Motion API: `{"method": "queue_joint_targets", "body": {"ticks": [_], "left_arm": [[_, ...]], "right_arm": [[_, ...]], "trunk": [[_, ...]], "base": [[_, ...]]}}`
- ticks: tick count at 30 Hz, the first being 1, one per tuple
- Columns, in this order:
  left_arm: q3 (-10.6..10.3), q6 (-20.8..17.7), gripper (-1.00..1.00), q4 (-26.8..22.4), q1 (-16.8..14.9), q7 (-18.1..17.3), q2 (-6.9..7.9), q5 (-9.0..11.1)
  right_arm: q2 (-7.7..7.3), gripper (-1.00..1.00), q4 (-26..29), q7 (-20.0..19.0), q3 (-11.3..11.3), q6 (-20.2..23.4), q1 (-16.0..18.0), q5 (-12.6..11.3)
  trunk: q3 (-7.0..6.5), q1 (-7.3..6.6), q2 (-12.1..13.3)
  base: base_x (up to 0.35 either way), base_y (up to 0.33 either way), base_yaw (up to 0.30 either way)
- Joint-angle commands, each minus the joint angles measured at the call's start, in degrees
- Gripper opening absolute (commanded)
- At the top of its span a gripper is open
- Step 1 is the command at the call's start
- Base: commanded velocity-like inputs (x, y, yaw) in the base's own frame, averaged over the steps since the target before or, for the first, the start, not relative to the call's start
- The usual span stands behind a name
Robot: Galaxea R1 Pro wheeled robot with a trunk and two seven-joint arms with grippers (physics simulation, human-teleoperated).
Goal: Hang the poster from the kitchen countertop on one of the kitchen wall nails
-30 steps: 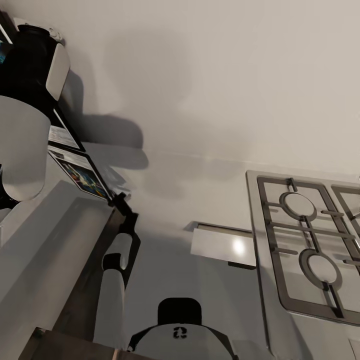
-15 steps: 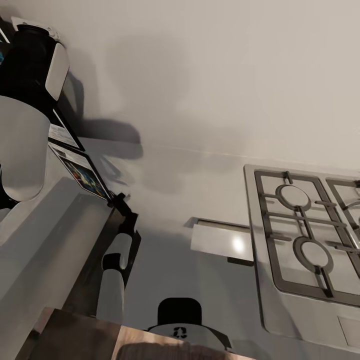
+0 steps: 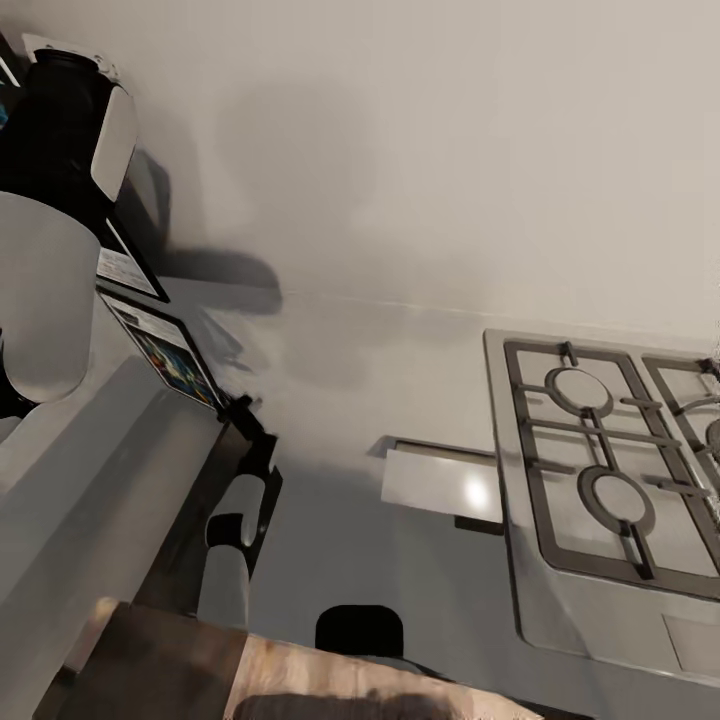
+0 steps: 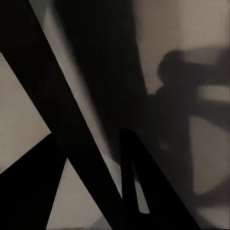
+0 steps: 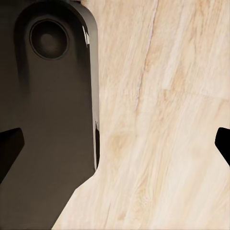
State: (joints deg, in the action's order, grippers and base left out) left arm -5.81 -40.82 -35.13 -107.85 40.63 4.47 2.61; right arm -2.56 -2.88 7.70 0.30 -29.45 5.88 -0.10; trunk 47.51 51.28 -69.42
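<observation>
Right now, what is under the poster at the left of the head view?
The poster stands tilted, with the kitchen countertop beneath its lower edge. The left arm covers its upper part, so whether it rests there or hangs in a pincer cannot be seen.

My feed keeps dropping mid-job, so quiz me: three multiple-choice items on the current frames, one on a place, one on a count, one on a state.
1. Where is the framed, dark-blue Star Wars poster in the head view?
A. left side, beside the white left arm
B. on the hob
C. far right

2. How many ring burners show fully on the steel gas hob?
A. none
B. two
C. five

3. How is the poster positioned?
A. flat on the pale-grey countertop
B. raised and tilted off it
C. hung on the wall

Key: 1 A, it sits by the left arm; 2 B, two whole rings show; 3 B, its frame slants above the countertop.
</observation>
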Motion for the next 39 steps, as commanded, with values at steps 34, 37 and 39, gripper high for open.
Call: {"method": "queue_joint_targets", "body": {"ticks": [34, 37, 39], "left_arm": [[-0.29, -0.47, -1.0, -1.64, -0.06, 0.24, 0.1, 0.28], [-0.27, -0.49, -1.0, -1.96, -0.04, 0.24, 0.1, 0.27], [-0.26, -0.49, -1.0, -1.99, -0.06, 0.24, 0.1, 0.28]], "right_arm": [[-0.43, 1.0, -0.21, 0.21, -0.05, -0.26, 0.1, -0.43], [-0.43, 1.0, -0.2, 0.21, -0.04, -0.26, 0.1, -0.42], [-0.43, 1.0, -0.2, 0.21, -0.04, -0.26, 0.1, -0.41]], "trunk": [[-0.13, -0.02, -0.03], [-0.13, -0.02, -0.03], [-0.13, -0.02, -0.03]], "base": [[-0.109, 0.0, 0.0], [-0.17, 0.0, 0.0], [-0.075, 0.0, 0.0]]}}
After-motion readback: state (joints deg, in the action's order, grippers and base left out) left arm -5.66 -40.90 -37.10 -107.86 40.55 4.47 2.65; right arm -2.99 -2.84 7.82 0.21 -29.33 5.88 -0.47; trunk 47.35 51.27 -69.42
